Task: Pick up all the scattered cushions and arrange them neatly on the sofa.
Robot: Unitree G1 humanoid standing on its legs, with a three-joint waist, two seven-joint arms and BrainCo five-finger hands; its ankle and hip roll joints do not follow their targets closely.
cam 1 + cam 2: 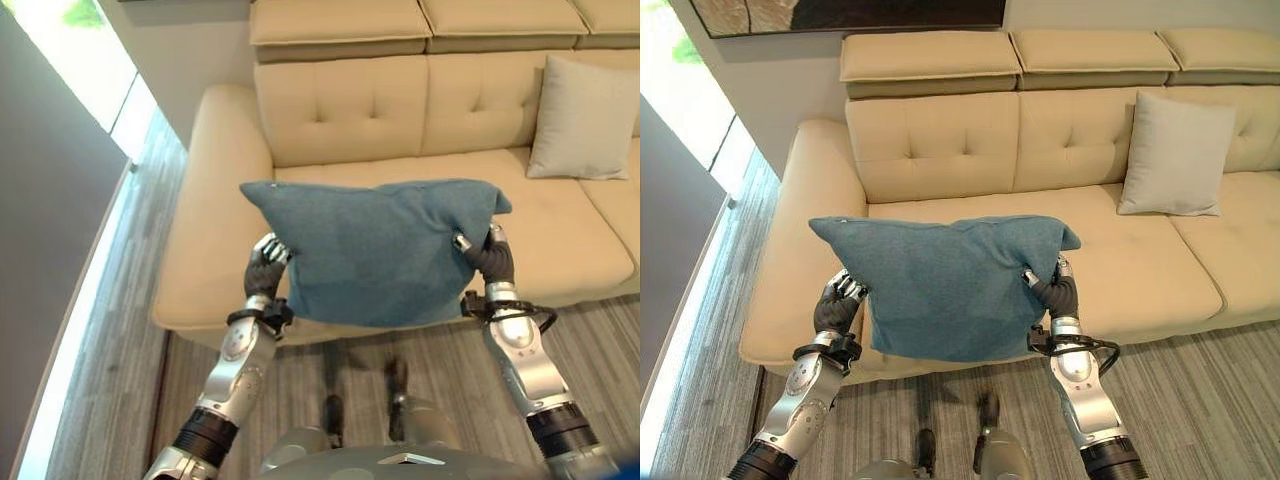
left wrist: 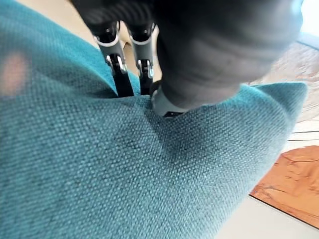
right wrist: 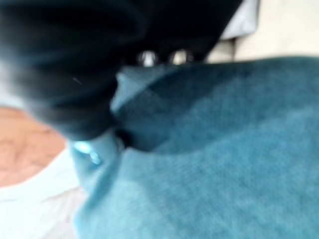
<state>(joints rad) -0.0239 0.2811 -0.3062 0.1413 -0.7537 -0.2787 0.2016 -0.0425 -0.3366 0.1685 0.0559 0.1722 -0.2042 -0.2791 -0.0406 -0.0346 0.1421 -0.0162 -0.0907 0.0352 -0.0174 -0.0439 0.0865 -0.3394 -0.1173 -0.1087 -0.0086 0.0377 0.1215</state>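
You see the blue cushion [image 1: 385, 250] held in the air between both hands, in front of the sofa's seat edge and over its left-hand seat, its face turned toward the head camera and its upper corners spread wide. The left hand [image 1: 266, 266] grips the cushion's left edge: in the left wrist view its fingers [image 2: 119, 69] press into the fabric and its thumb pinches the cloth from the near side. The right hand [image 1: 490, 252] clamps the right edge just below the upper right corner; in the right wrist view the fabric folds inward under the dark cover, with the fingers curled round it. Behind the cushion stands the beige sofa [image 1: 940, 150], tufted along its backrest, its left armrest just beyond the left hand. A light grey cushion [image 1: 1175, 155] leans upright against the backrest on the seat to the right, well apart from the blue one. Grey striped floor [image 1: 1200, 390] runs in front of the sofa.
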